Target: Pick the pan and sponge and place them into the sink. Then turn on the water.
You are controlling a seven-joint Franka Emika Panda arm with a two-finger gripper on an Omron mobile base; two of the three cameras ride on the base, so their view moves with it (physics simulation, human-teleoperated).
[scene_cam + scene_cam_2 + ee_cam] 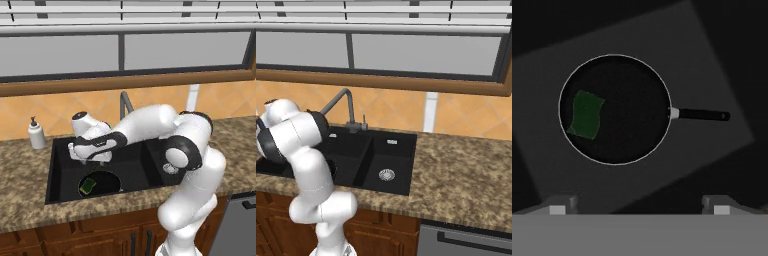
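Down in the sink's (60, 170) left basin: pan (627, 115), flat on the floor, sponge (586, 114) inside it toward the rim opposite the handle. Directly above, well clear of both: gripper (639, 207), fingers (558, 206) spread wide, holding nothing. Behind, at the far rim: grey tap (338, 102).

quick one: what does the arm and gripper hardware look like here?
Glossy white arm of rounded tubular links, with black bands and black round caps at the joints. The gripper has two small dark grey finger tips with pale square pads. No cables visible.
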